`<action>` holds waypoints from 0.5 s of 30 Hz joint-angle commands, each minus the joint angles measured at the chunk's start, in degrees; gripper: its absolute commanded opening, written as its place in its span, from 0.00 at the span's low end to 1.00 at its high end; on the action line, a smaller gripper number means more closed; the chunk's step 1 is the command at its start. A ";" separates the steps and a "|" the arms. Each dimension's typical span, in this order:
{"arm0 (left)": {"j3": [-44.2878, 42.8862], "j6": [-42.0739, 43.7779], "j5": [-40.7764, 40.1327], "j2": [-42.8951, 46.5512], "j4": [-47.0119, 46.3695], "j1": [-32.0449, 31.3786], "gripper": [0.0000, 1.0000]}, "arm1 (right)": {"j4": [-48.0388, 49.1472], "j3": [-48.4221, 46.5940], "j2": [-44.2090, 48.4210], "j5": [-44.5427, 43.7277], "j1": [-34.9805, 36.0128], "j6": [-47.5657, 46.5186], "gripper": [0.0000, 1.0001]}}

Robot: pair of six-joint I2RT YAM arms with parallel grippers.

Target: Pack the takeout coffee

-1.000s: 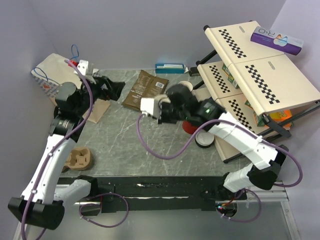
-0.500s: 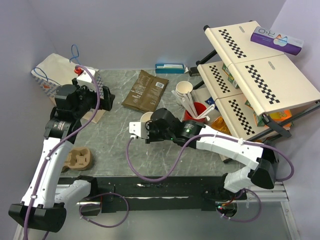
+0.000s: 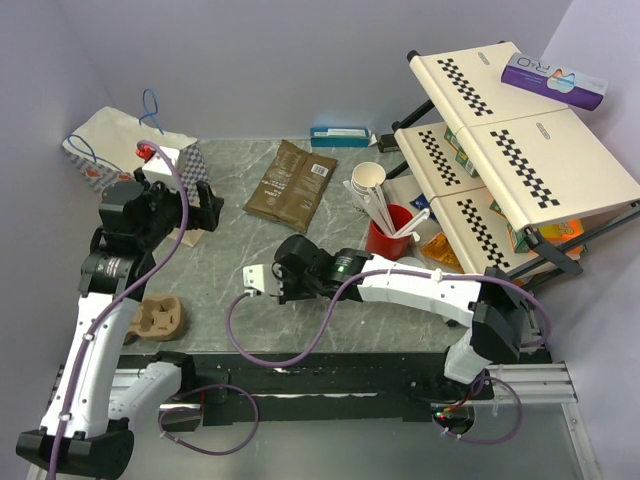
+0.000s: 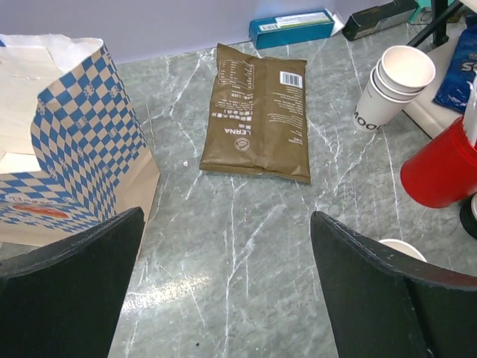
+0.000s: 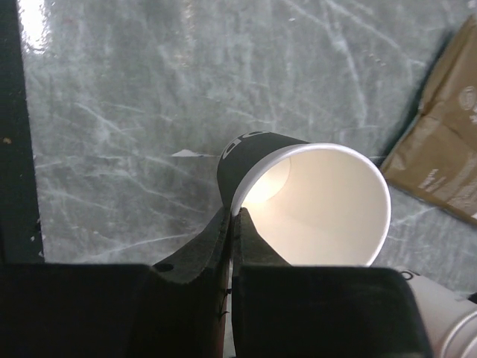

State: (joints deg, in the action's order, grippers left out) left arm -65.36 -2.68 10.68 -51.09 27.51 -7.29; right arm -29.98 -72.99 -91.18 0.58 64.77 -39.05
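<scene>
**Right gripper clamped on open cup; left gripper spread**

Right gripper (image 5: 232,218): the fingers are pressed together on the rim wall of the cup (image 5: 320,201), at its lower-left edge. The cup fills the centre of the right wrist view. It is tilted, with its mouth toward the camera. It has no lid, a white inside and a dark outer band. Whether its base touches the table (image 5: 134,112) cannot be told. In the top view this arm extends to the lower centre of the frame, and the cup is hidden there.

Left gripper (image 4: 227,287): the fingers are spread wide and hold nothing. It sits at the upper left of the top view. In its wrist view:
- A checked bag (image 4: 82,149) stands at the left.
- A brown pouch (image 4: 257,112) lies flat at upper centre.
- A cup stack (image 4: 391,86) lies at the upper right.
- A red cup (image 4: 440,164) is at the right edge.
</scene>
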 commanded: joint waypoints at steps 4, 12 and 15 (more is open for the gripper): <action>2.26 -0.75 0.75 1.78 0.62 0.43 0.99 | -1.05 -0.75 -1.11 0.12 1.23 2.40 0.03; 2.17 0.39 0.49 1.61 1.23 1.14 0.99 | -1.14 -1.45 -2.25 1.09 1.58 3.80 0.09; 2.52 0.48 0.75 1.87 1.23 1.49 0.99 | -0.70 -0.66 -2.34 1.35 1.67 3.72 0.10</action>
State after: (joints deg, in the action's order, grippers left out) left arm -62.74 -2.57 10.81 -50.09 28.75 -6.42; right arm -31.29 -72.97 -92.53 1.17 65.87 -36.49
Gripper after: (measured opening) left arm 0.995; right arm 0.101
